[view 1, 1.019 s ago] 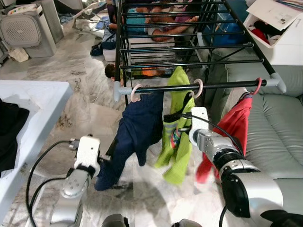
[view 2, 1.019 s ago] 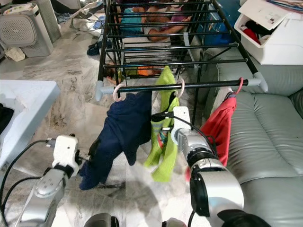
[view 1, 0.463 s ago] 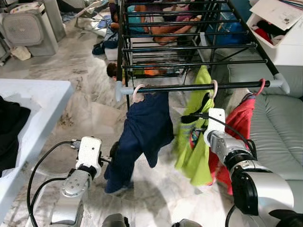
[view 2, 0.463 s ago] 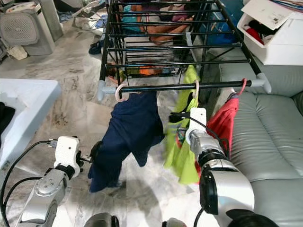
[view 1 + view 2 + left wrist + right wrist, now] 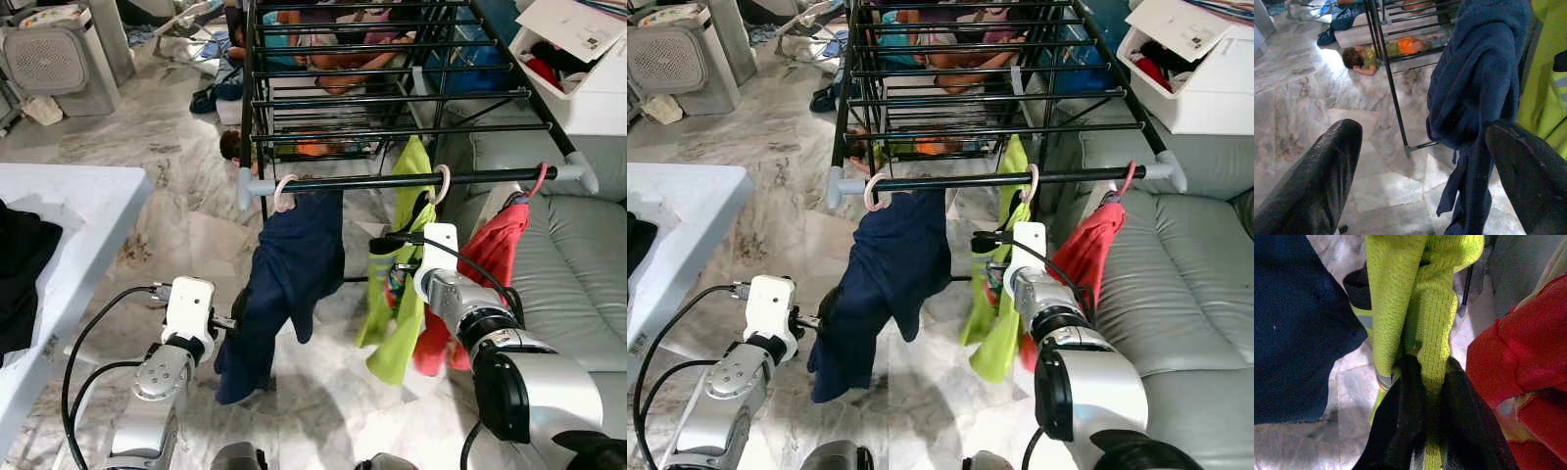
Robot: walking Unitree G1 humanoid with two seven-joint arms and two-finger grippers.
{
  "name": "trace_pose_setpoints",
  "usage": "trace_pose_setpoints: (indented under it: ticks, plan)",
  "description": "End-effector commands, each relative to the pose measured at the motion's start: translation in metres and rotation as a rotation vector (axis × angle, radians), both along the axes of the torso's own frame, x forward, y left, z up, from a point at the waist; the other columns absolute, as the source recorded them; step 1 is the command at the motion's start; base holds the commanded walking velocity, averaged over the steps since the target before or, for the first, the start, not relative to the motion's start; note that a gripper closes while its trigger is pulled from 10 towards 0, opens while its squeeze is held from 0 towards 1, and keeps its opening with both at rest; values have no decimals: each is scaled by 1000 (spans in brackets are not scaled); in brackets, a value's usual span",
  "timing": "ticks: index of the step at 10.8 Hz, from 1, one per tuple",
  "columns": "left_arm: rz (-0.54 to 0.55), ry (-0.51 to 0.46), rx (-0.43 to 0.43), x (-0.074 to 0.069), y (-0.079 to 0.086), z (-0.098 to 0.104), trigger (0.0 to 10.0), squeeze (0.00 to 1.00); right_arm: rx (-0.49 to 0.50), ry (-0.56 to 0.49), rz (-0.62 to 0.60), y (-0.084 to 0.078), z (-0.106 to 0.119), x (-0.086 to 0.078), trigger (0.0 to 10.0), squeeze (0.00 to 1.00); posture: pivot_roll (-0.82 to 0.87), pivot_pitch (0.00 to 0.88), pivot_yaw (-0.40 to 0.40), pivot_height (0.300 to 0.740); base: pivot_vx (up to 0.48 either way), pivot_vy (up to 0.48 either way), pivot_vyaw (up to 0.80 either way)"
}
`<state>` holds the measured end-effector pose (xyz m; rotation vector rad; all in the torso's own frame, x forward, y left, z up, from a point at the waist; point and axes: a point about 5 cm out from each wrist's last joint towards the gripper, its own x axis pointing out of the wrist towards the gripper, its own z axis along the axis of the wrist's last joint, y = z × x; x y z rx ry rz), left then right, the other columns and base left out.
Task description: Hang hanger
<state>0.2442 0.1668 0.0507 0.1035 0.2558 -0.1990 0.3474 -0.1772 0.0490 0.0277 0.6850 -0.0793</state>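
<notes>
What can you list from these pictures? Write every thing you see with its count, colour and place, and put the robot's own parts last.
Drying rack: one, black bars, ahead of the robot.
Front rail: one, black with grey ends, nearest bar of the rack.
Navy garment: one, dark blue, hung at the rail's left end.
Green garment: one, lime, hung mid-rail.
Red garment: one, red, hung at the rail's right end.
Sofa: one, grey, right.
Table: one, white, left.
Laundry basket: one, grey, far left.
Child: one, orange and green clothes, on the floor under the rack.
Left gripper: one, black, open, before the navy garment.
Right gripper: one, black, shut on the green garment.
</notes>
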Motion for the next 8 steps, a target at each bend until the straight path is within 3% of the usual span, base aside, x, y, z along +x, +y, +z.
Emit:
trace_pose_setpoints:
  ticks: [1, 4, 8]
  plan:
    - [4, 10, 7, 2, 0, -1, 10000, 0, 5, 29, -3, 0, -5, -3, 10000, 1000, 66, 3, -3, 740, 0, 0, 0]
    - [28, 19, -4, 8, 1, -3, 10000, 0, -19, 13, -7, -10, -8, -7, 10000, 1000, 51, 0, -7, 740, 0, 0, 0]
    - [-28, 14, 9, 16, -2, -5, 10000, 0, -146, -167, 38, -12, 7, 1, 10000, 1000, 0, 0, 18, 740, 0, 0, 0]
